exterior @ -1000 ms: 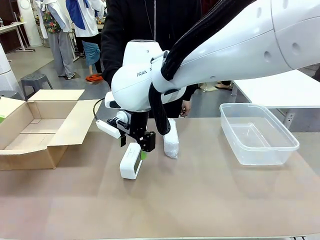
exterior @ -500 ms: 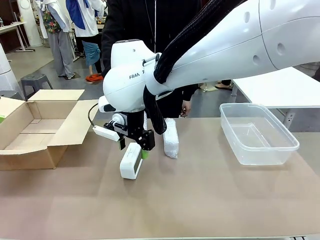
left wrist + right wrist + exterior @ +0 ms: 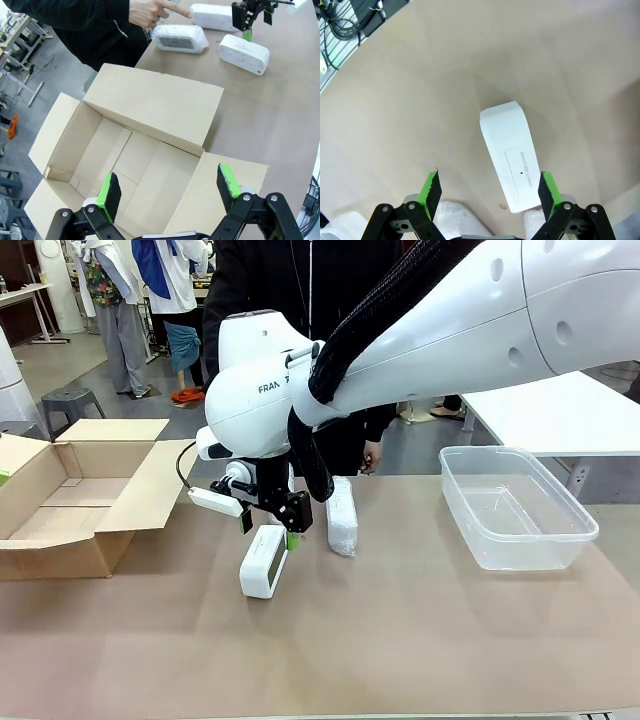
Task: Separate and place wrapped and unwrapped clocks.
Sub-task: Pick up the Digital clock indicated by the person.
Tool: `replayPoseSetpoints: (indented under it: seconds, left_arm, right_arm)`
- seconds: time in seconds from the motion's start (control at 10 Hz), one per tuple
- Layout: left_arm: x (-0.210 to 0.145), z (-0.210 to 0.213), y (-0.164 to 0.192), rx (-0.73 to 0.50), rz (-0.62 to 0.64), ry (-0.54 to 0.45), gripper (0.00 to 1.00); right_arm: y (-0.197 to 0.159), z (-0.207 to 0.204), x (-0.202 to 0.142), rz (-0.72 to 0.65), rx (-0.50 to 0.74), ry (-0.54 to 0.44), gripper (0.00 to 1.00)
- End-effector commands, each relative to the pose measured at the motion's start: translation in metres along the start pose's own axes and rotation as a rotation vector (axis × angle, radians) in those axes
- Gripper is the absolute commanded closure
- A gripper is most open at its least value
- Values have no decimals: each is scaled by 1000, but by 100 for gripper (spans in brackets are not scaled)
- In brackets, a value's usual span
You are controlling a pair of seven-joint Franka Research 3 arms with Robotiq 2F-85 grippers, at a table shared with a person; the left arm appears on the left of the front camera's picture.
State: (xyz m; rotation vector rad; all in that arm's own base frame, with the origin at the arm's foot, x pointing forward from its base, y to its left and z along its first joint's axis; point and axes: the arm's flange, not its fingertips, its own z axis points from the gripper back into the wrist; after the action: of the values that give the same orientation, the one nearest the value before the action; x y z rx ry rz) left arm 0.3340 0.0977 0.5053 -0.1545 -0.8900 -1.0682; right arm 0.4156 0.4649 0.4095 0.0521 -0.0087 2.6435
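Cardboard box [image 3: 70,495]: stands open at 9 o'clock on the tabletop [image 3: 420,640], with nothing inside.
Left end effector [image 3: 167,177]: hangs over the box with its jaws wide apart. It holds nothing and is well apart from every clock.
Bare clock [image 3: 512,155]: stands upright on the tabletop, just under the right end effector [image 3: 490,175]. In the right wrist view its long axis runs about 11 to 5 o'clock, so it crosses the line between the pads. It sits nearer the pad at 3 o'clock.
Right end effector: fully open and empty, and clearly the nearer one. I judge a small shift toward 3 o'clock would centre the clock before closing.
Wrapped clocks: two bundles [image 3: 180,38] [image 3: 212,16] lie near the bare clock on the far side, beside the person's pointing hand [image 3: 150,12].
Clear tub [image 3: 515,505]: at 3 o'clock, empty, well apart.
Surface: plain, flat, brown.
Room: tight on the bundle side, free elsewhere.
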Motion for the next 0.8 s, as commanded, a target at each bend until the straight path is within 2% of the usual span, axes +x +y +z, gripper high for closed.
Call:
replayPoseSetpoints:
  seconds: [0.0,0.7]
  left_arm:
    - [-3,-1,2,-9,-13,-19,0]
    - [-3,-1,2,-9,-13,-19,0]
  right_arm:
    - [5,-2,0,20,1,18,0]
    - [0,-1,0,1,1,-1,0]
